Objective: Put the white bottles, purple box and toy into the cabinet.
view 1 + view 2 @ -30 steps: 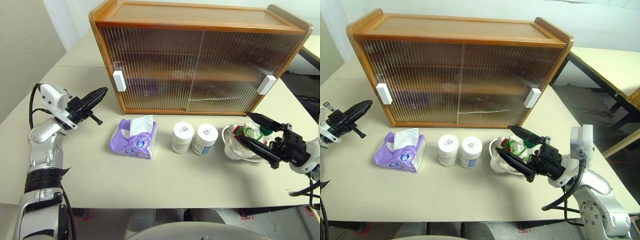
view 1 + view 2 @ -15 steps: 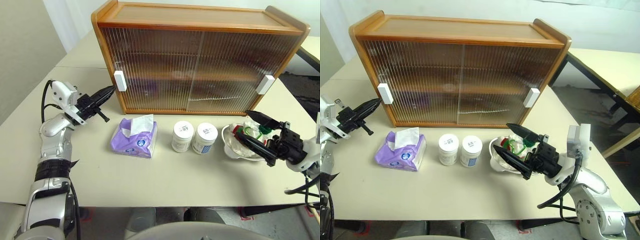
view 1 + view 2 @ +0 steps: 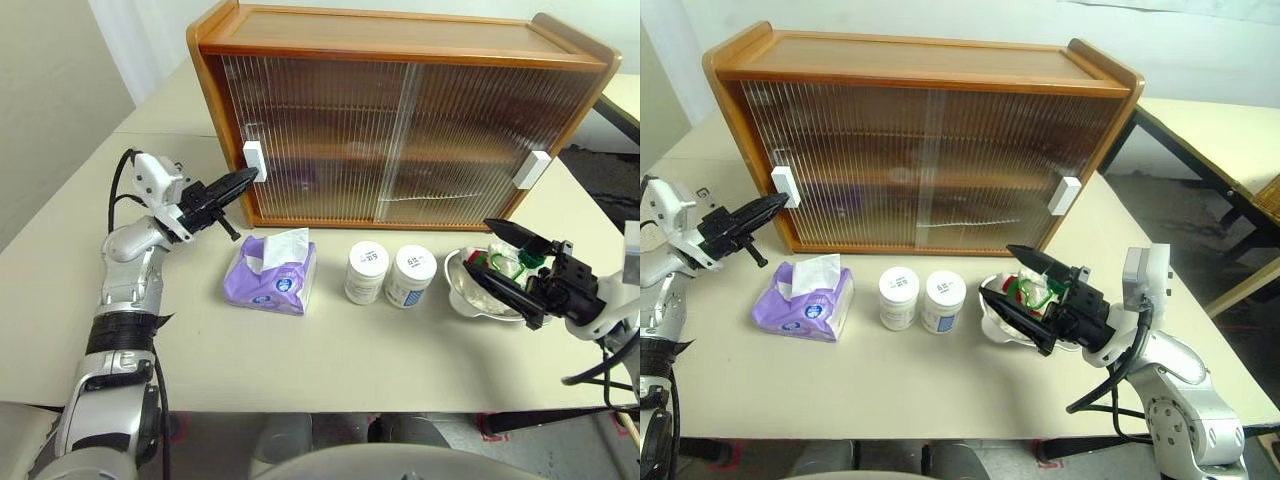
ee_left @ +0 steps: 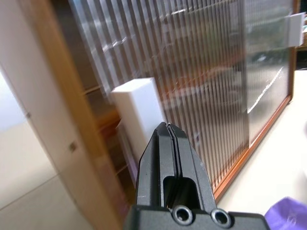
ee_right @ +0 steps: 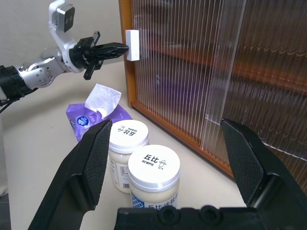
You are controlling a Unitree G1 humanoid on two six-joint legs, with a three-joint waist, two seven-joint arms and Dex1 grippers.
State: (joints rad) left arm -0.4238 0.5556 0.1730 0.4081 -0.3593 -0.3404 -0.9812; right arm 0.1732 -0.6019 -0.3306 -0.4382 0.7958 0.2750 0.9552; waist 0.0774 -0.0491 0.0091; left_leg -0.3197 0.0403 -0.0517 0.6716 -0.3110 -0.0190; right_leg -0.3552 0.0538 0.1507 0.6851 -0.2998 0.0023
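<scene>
I see a cream table [image 3: 300, 360] under the pincers, and a second cream table [image 3: 1225, 125] stands well behind the right pincer, on dark legs over a grey floor [image 3: 1160, 205]. Behind the left pincer rises a pale wall [image 3: 45, 60].

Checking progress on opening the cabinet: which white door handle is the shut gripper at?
The handle at the cabinet's left end; the left gripper touches it.

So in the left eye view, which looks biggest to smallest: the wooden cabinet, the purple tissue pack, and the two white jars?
1. The cabinet, by far the largest.
2. The purple tissue pack.
3. The two white jars. They look the same size, so I would not rank one over the other.
</scene>
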